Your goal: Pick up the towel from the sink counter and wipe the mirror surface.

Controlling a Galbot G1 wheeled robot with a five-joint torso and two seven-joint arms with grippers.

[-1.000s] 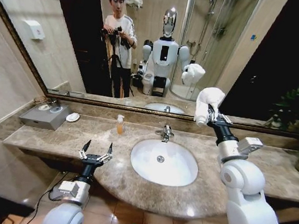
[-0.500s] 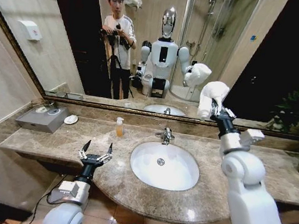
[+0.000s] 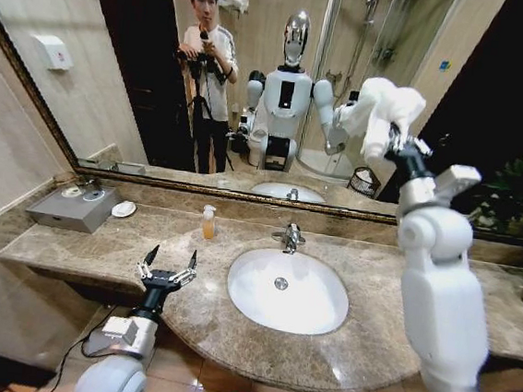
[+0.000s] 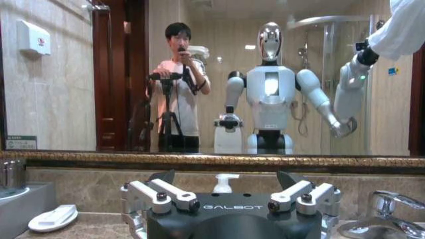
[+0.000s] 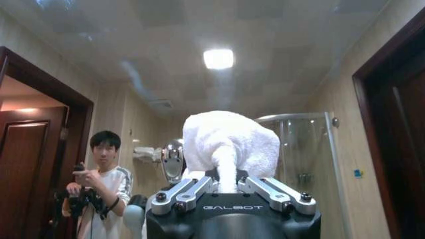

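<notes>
White towel (image 3: 381, 110): bunched in the right gripper (image 3: 398, 144), whose jaws pinch a fold of it; in the right wrist view the towel (image 5: 229, 144) bulges above the fingers (image 5: 189, 191)
Right gripper: raised high against the mirror surface (image 3: 143, 73), over the right half of the sink counter (image 3: 90, 240); the towel meets its own reflection on the glass
Left gripper (image 3: 167, 270): jaws spread wide and holding nothing, hovering at the counter's front edge, left of the basin (image 3: 288, 289)
Writing: "GALBOT" on the left gripper (image 4: 229, 196) body and on the right gripper (image 5: 229, 191) body; the sign at the mirror's lower corner in the left wrist view is too small to read
Counter: soap bottle (image 3: 209, 221) at the back edge left of the faucet (image 3: 290, 237); grey box (image 3: 68, 205) and white dish (image 3: 124, 209) toward the left end
Change: half a second ago the towel sat lower, just above the mirror's bottom frame; the right arm has lifted it well up the glass; the left gripper keeps its place
</notes>
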